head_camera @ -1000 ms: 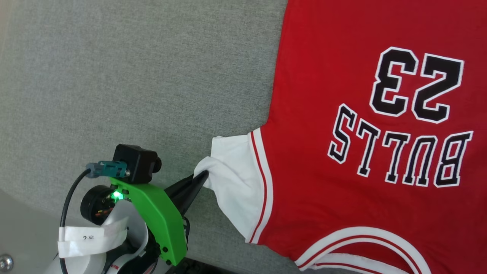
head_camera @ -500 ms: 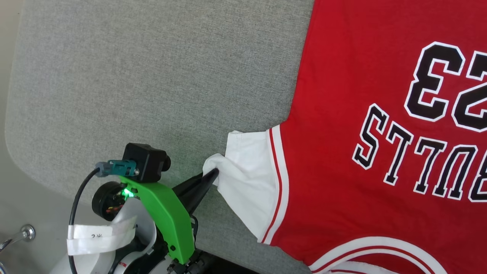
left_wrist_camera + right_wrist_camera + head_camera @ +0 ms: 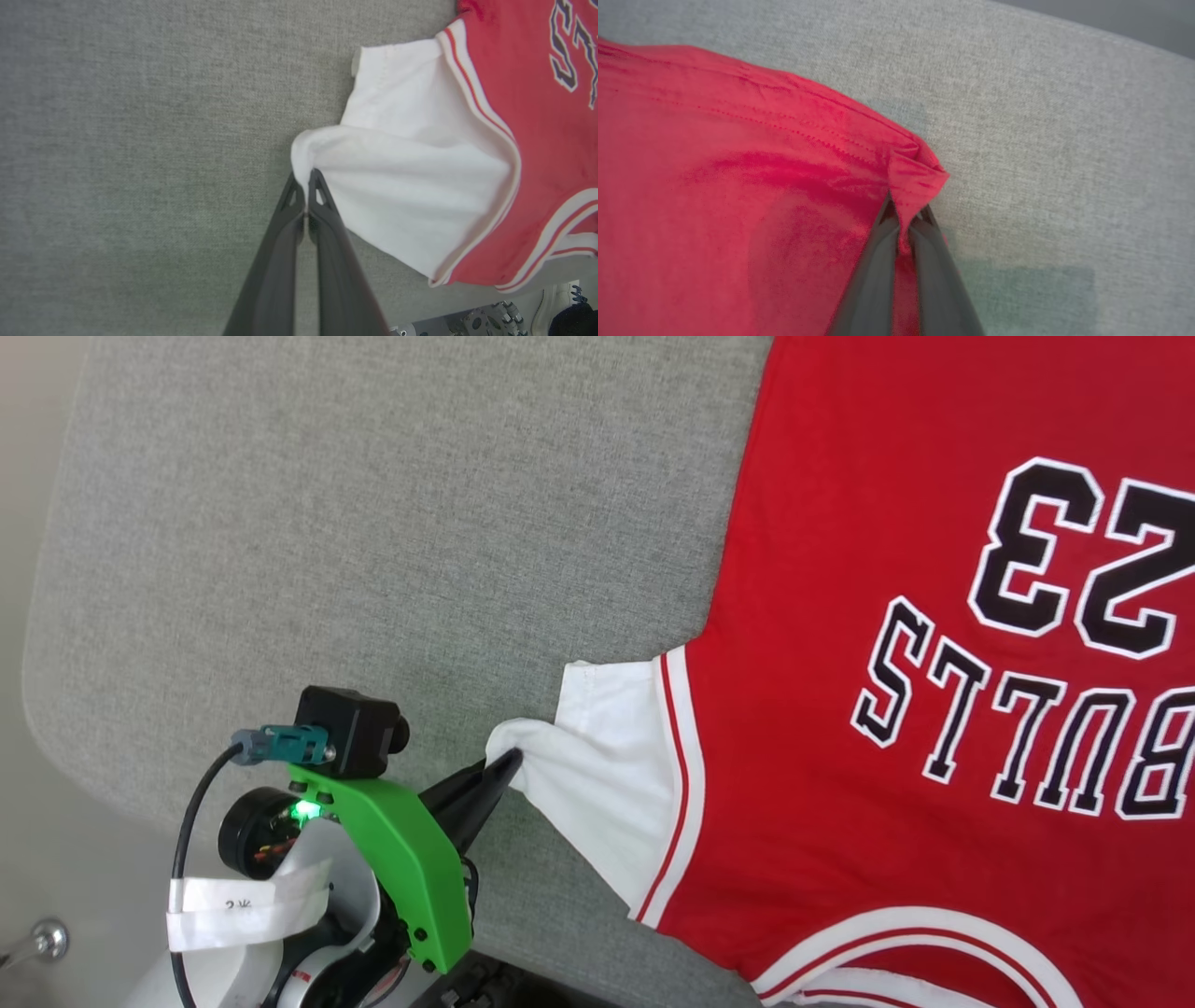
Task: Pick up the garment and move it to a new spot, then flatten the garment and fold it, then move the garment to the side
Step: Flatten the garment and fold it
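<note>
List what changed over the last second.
The right gripper has closed on a red corner of the garment. The head camera shifted, so the whole scene slid in its view. The left gripper stays pinched on the white sleeve; the garment still lies flat on the grey fabric surface.

My garment (image 3: 840,756) lies flat on the surface (image 3: 373,523), covering the head view from twelve round to five o'clock. Its sleeve (image 3: 607,775) points toward nine o'clock. My left gripper (image 3: 509,763) reaches in from seven o'clock, pinched on the sleeve's tip. In the right wrist view, my right gripper (image 3: 906,205) clamps a garment corner at centre, with cloth toward nine o'clock and bare surface toward three.
</note>
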Motion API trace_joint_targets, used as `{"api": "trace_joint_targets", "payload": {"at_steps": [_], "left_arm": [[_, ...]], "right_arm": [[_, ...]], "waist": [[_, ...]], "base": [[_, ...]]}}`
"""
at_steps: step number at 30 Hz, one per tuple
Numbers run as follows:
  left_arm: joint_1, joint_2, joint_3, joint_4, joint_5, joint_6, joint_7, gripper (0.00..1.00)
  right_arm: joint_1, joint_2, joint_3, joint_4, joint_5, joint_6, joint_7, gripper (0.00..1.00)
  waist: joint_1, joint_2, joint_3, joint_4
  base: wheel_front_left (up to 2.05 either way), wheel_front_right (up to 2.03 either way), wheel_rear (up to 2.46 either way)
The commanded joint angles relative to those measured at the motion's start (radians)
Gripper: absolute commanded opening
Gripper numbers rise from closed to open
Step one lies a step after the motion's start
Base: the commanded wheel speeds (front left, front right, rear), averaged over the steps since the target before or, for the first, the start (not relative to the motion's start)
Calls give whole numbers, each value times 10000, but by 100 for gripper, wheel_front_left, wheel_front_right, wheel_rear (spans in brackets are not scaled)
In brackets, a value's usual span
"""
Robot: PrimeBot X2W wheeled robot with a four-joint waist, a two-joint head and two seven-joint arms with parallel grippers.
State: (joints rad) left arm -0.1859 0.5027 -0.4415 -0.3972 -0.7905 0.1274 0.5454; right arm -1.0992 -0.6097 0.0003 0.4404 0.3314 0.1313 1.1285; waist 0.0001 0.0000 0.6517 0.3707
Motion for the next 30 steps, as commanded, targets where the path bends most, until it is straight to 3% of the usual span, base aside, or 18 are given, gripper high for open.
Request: {"api": "trace_joint_targets", "payload": {"at_steps": [1,19,30], "left_arm": [[-125,14,69,43,-71,19,-30,0],[696,46,32,953,-520,251,112,0],[1609,92,114,1203,-917,375,-6,0]], "right_arm": [[755,0,30,361,50,-6,34,0],[4882,277,68,-55,1453,-6,-1394,0],[7865,419,-133,-1256,2179,-6,-1823,0]], "waist": [[-1,0,-492,-296],[-1,0,-3364,-1588],[-1,0,-4867,-2146]], "base": [[0,0,0],[0,0,0],[0,0,0]]}}
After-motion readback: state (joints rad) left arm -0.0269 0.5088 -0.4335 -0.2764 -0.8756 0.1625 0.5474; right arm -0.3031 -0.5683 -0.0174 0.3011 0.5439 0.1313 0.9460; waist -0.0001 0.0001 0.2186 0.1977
